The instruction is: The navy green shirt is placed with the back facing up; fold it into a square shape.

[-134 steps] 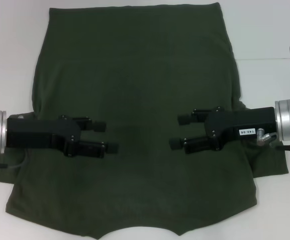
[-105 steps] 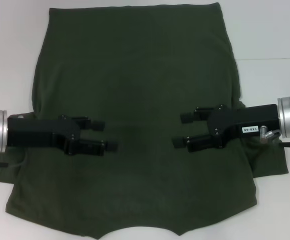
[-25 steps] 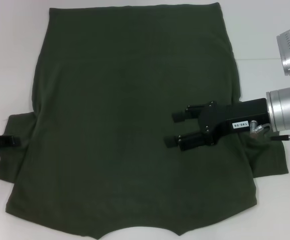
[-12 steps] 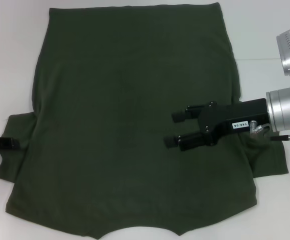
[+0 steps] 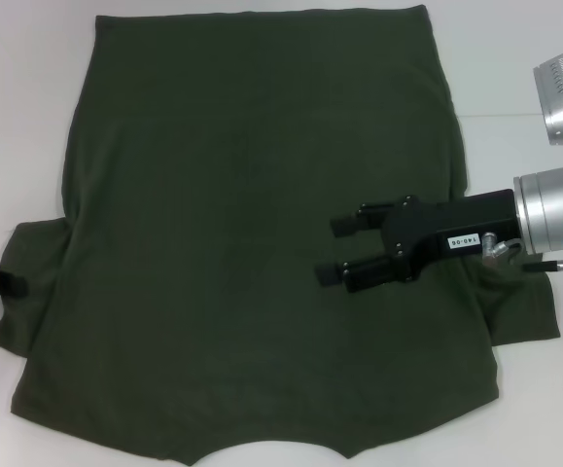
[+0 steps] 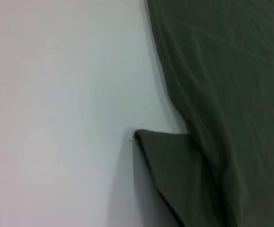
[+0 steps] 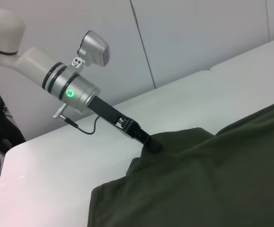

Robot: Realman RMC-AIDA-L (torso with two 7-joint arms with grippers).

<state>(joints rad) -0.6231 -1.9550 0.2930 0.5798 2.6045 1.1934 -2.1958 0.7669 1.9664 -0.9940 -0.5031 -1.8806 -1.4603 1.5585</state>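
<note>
White table (image 5: 514,58): flat, matte, carries everything else; a seam line visible at the far right in the head view.

Navy green shirt (image 5: 262,195): spread flat and face-down across the table centre, covering most of the head view. Hem at the far edge, neckline notch at the near edge. Left sleeve (image 5: 28,282) spread out toward the robot's left, its outer edge drawn slightly inward and lifted off the table where the gripper is closing. Right sleeve (image 5: 524,311) lying flat, partly under the right arm. Seen in the left wrist view as a dark fabric edge (image 6: 222,94) with the sleeve corner (image 6: 151,142) resting on the white surface; seen in the right wrist view as a raised fold of cloth (image 7: 198,165) at the sleeve.

Right gripper (image 5: 344,248): black, positioned low over the shirt body, right of centre, pointing toward the robot's left. Fingers spread apart, holding nothing; contact with the fabric below not determinable.

Left gripper (image 5: 9,283): only the tip in the head view, at the outer edge of the left sleeve. Shown from afar in the right wrist view (image 7: 152,144), fingers still closing on the sleeve edge, fabric bunched up around the tip.
</note>
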